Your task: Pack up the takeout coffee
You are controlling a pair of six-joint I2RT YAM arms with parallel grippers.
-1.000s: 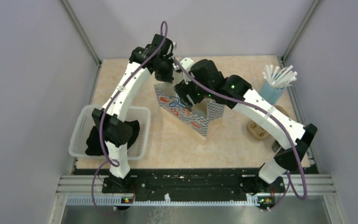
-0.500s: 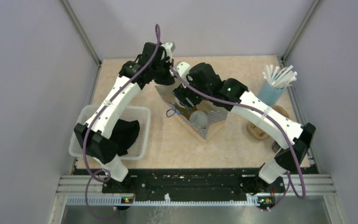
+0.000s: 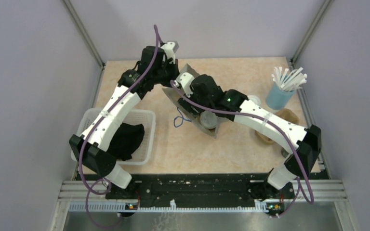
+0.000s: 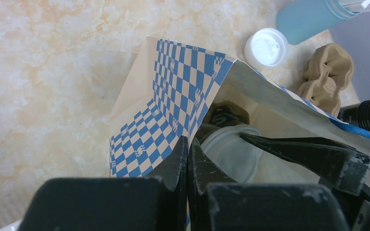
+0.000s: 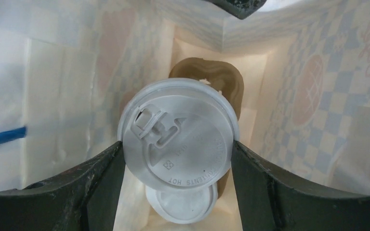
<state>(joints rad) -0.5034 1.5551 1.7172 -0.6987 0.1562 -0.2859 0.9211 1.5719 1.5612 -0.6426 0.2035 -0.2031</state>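
The left gripper [image 4: 187, 144] is at the far middle of the table [image 4: 53, 57], its jaws pinched tight on the upper edge of the blue-and-white checked paper bag [image 4: 168, 96], which gapes open toward the right. The right gripper [image 5: 177, 147] is down inside the mouth of that bag with its jaws spread wide, one finger pressed against each side of the takeout coffee cup [image 5: 183, 139], gripping it at the rim of its pale grey lid. The cup is upright within the bag's walls. Lower in the bag, on the near side in the right wrist view, a second pale lid [image 5: 180, 211] shows, mostly hidden by the held cup. A brown moulded piece [image 5: 207, 77] lies on the bag's floor behind them. On the table right of the bag, a loose white lid [image 4: 267, 46] lies flat beside a blue tumbler [image 3: 278, 98] of white straws [image 3: 289, 77], with a brown pulp carrier [image 4: 330, 72] nearer. At the left a white mesh basket [image 3: 144, 115] holds black cloth [image 3: 125, 139].
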